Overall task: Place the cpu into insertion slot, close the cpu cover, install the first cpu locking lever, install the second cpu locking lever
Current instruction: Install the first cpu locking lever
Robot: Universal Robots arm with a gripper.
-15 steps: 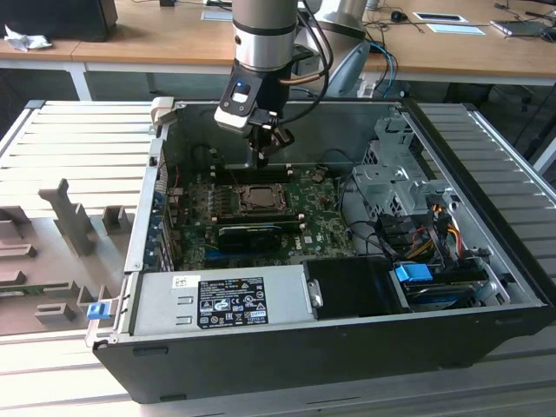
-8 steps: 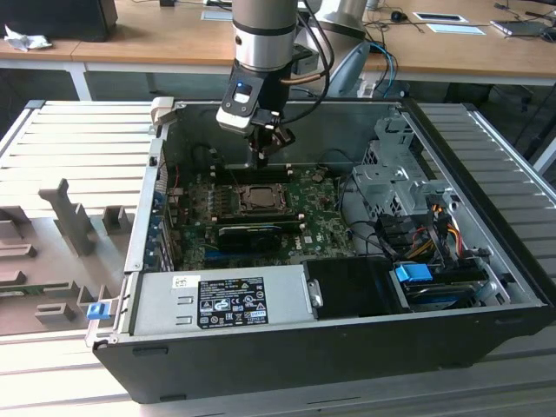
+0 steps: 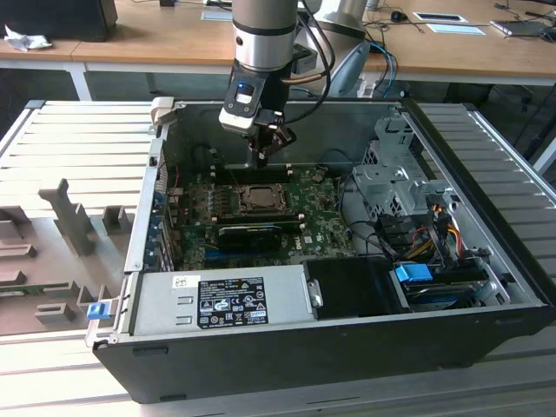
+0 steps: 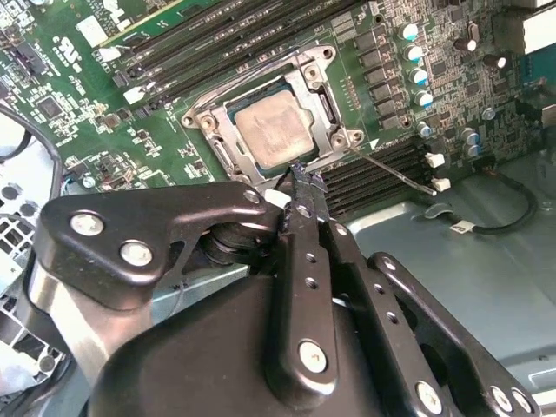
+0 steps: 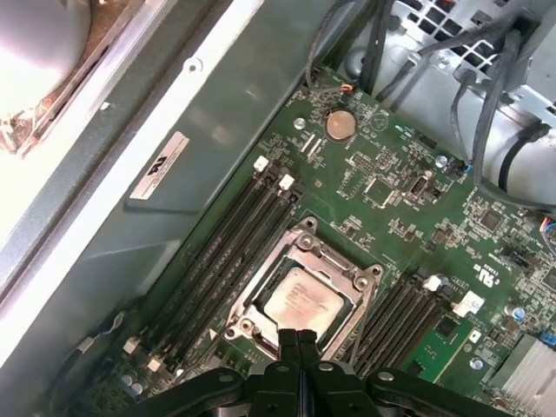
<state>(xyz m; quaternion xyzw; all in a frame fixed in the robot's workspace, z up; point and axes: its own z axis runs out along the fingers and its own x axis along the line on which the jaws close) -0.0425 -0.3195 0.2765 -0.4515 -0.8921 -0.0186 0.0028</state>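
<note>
Silvery cpu (image 4: 274, 129) lies in the insertion slot (image 4: 323, 102) under the lowered cpu cover (image 4: 334, 143), inside the open computer case (image 3: 347, 347). The pincer (image 4: 300, 180), pressed together, hangs beside the cover's edge. The label (image 3: 230, 300) is unreadable.

The cpu (image 5: 301, 300) top is seen as pale, dull satin metal, framed by the shinier silvery metal of the cpu cover (image 5: 334, 257). The motherboard (image 5: 408, 208) is done in slightly glossy green, and the gripper (image 4: 300, 178) is finished in matt black with bright metal screws.
</note>
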